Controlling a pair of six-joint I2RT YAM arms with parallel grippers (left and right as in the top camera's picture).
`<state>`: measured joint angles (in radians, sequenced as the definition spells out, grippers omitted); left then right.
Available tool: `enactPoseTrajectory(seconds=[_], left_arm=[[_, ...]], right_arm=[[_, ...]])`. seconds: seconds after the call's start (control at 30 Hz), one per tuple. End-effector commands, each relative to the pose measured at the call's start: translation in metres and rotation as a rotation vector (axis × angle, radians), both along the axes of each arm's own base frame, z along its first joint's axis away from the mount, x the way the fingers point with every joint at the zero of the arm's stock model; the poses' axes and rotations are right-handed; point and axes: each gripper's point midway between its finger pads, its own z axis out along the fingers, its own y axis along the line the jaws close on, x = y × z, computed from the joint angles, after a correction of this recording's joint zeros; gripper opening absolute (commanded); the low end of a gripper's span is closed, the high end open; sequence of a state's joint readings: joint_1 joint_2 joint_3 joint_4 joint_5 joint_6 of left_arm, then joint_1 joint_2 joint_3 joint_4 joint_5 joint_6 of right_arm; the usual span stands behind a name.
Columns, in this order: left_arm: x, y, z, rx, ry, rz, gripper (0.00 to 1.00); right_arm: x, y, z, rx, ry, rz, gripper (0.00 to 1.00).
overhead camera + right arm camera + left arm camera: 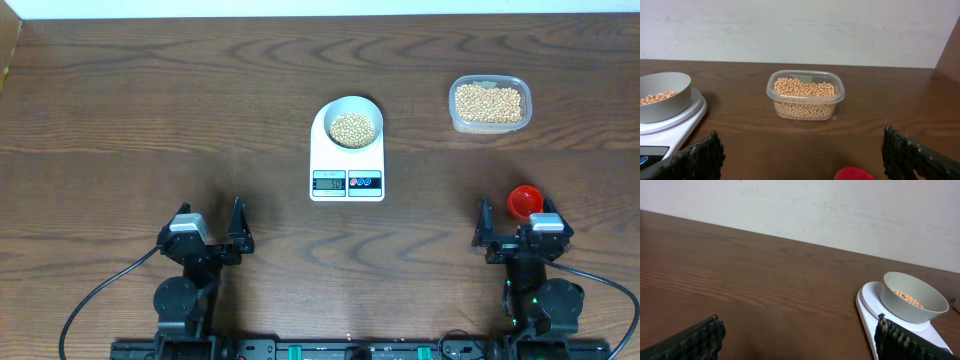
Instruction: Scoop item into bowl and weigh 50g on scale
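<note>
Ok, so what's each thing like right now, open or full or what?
White digital scale: display on, digits unreadable.
Small pale round bowl: on the scale, partly filled with tan beans.
Clear plastic tub: lidless, nearly full of beans.
Red round scoop: lying on table, unheld.
Left gripper: open, empty.
Right gripper: open, empty.

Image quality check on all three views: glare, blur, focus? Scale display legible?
Overhead: even light, no strong glare, sharp; display on the scale too small to read. Left wrist: bowl sharp, fingers dark and soft. Right wrist: tub in focus, red object at bottom edge blurred and cropped.
</note>
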<state>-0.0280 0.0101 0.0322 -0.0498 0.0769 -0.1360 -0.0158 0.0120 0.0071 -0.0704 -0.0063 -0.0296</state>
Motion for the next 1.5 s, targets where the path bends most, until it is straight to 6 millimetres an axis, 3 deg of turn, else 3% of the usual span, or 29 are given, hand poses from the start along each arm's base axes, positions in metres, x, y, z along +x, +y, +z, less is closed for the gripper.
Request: enactPoseTrajectory(seconds=[0.0,1.47], left_arm=[[0.0,0.0028,-0.0167,-0.011,0.04,0.019,0.98],[0.0001,-0.0009,-0.0164,0.033,0.037,-0.012,0.98]], right_arm=[[-0.0003,-0.002,-0.0002,0.014,-0.002,-0.011,0.99],[-0.0003,-0.002,-0.0001,0.014,-0.002,-0.011,0.99]])
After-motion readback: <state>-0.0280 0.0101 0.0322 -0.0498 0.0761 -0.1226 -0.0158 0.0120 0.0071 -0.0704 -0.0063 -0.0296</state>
